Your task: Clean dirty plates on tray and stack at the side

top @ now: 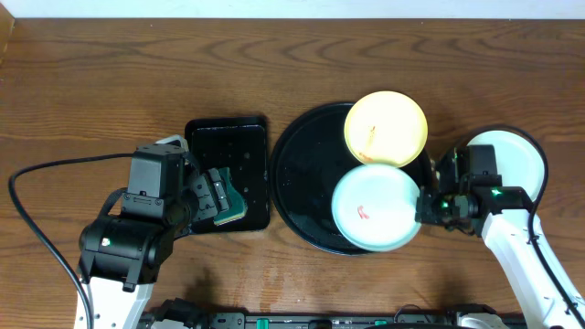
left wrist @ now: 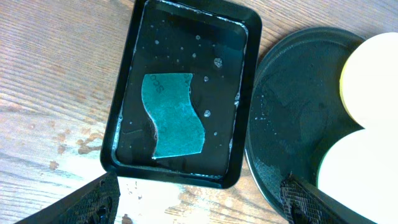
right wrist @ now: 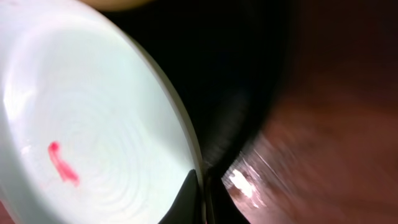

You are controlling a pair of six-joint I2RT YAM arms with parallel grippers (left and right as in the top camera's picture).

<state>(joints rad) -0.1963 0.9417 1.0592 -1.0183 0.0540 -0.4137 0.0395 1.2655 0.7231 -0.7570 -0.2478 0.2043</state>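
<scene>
Right wrist: fingers [right wrist: 185, 200] pinch the mint plate [right wrist: 93, 124] rim.

Black-and-white left arm [top: 119, 251] and right arm [top: 516, 247], black cables [top: 37, 215].

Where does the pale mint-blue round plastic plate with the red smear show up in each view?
Overhead: the smeared mint-blue round plastic plate lies right of centre, on the tray's lower right part.
Left wrist: the plate is in the bottom right corner, cut off by the frame; its smear is out of view.
Right wrist: the plate fills the left half, smear at lower left.
Shared landmark: the large round glossy black tray under it.
</scene>
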